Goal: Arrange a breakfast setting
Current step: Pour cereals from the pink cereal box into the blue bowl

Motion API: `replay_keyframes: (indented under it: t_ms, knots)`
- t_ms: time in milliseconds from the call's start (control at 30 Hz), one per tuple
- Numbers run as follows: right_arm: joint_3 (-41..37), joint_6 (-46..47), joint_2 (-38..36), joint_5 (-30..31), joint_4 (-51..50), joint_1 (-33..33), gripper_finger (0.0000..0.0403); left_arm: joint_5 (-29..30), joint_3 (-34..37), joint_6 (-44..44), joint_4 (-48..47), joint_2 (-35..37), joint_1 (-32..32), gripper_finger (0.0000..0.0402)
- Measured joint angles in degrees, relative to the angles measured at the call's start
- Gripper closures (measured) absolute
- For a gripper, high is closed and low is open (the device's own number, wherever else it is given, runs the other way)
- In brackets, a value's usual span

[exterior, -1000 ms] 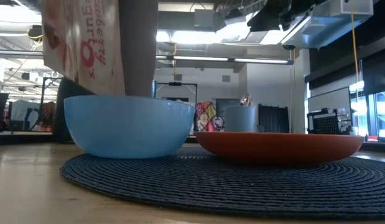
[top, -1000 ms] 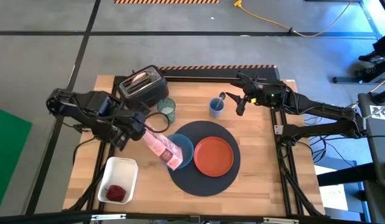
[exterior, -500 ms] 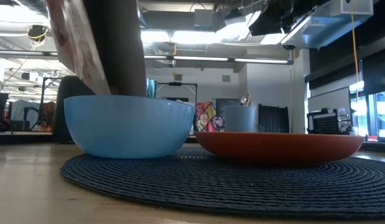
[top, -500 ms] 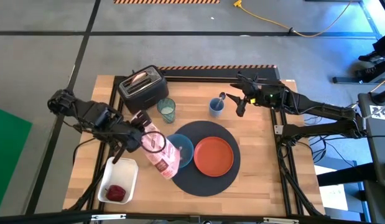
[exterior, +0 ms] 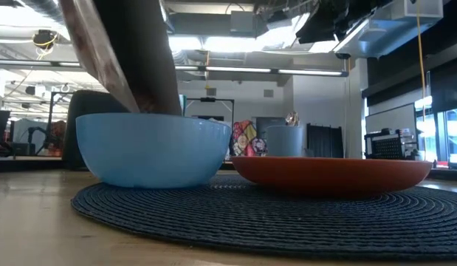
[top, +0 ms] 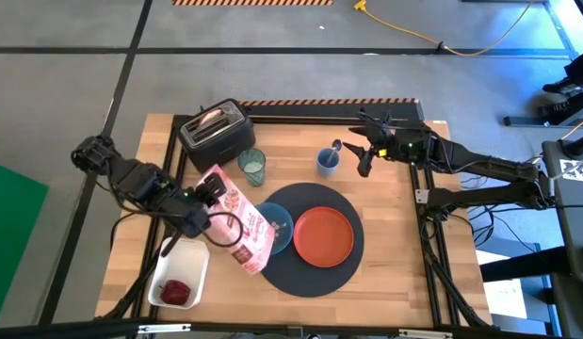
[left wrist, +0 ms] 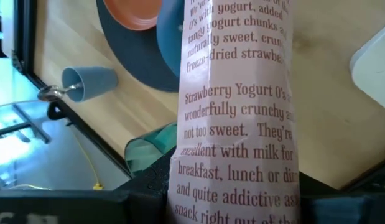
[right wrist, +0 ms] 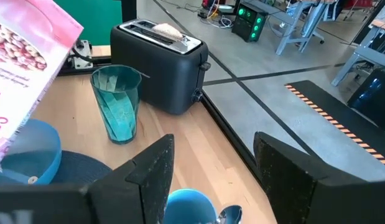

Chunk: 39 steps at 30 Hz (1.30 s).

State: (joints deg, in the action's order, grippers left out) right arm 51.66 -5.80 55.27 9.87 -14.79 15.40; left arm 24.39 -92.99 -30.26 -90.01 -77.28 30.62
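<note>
Pink and white, a cereal bag (top: 236, 219) printed with "Strawberry Yogurt O's" is clamped in the fingers of the left gripper (top: 204, 209) and tilted over the small blue bowl (top: 274, 227), its far end hanging above the bowl's near rim. The bowl sits on the left part of the large dark blue-grey round mat (top: 310, 275), just beside the orange plate (top: 323, 235), which lies on the same mat. From desk height the bag's dark edge (exterior: 128, 59) drops in behind the bowl's rim (exterior: 153, 150), with the plate (exterior: 331, 174) to its right.

Between the left arm and the desk's back edge stand the translucent green tumbler (top: 252, 167) and the black toaster (top: 217, 131) with a slice of bread in its slot; the tumbler is near the bag's upper corner but apart from it. A white rectangular tray (top: 179, 273) holding something red lies close below the left gripper. Farther right, a small blue cup (top: 327, 161) with a metal spoon (top: 336, 147) in it stands on the bare desk (top: 395, 226), just beside the right gripper (top: 364, 156), whose fingers (right wrist: 148, 180) hang open and empty above the cup (right wrist: 189, 208).
</note>
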Motion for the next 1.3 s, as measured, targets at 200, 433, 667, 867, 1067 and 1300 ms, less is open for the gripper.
replay_keyframes:
  t_ms: [200,433,667,867,1067,1300]
  knots:
    - [0.00,0.10,0.00,0.00,-0.14,0.00,0.0191,2.20,0.00,0.04,-0.03,0.27,0.23,0.0262]
    - [0.00,1.06,0.00,-0.02,-0.35,0.00,0.0191,2.10,-0.02,0.09,-0.09,-0.39,0.40,0.0262]
    - [0.00,1.06,0.00,-0.04,-0.41,-0.02,0.0191,1.72,-0.02,1.20,0.01,0.35,0.19,0.0262]
    - [0.00,1.06,0.00,-0.04,-0.39,0.00,0.0191,2.01,-0.02,-0.20,0.08,-0.10,-0.29,0.0262]
    - [0.00,1.06,0.00,-0.04,-0.39,-0.01,0.0191,1.93,-0.02,-0.23,0.07,0.04,-0.89,0.0262]
    - [0.02,1.04,0.00,-0.04,-0.39,-0.01,0.0191,1.70,-0.02,-0.34,0.05,0.07,-2.17,0.0262]
